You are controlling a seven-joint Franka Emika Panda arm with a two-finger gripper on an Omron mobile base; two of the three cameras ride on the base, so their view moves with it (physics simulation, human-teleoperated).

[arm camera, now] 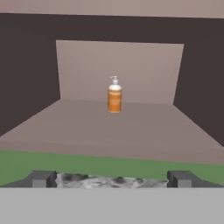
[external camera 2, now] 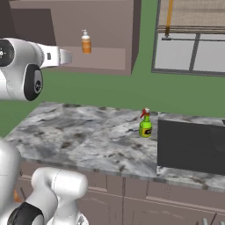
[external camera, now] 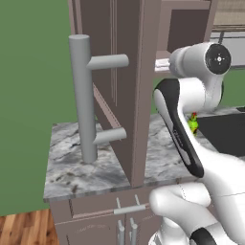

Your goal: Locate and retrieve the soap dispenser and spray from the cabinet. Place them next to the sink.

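Pincer (arm camera: pixel 112 178) with jaws wide, aimed at the soap dispenser (arm camera: pixel 114 95) standing upright well ahead inside the cabinet (arm camera: pixel 118 127); an off-centre approach risks toppling the narrow bottle.

The soap dispenser (arm camera: pixel 114 95) stands upright on the floor of the open cabinet (external camera 2: pixel 105 26), towards its back wall, apart from the side walls. The cabinet hangs above the rear of the surface (external camera 2: pixel 88 136), its door (external camera: pixel 124 86) swung out over the surface's left end with the bar handle (external camera: pixel 82 98) on its outer face. The spray bottle (external camera 2: pixel 145 124) stands upright on the surface, just beside the left edge of the sink (external camera 2: pixel 191 145). The hand (arm camera: pixel 112 178) sits in front of the cabinet opening, facing the dispenser, well apart from it
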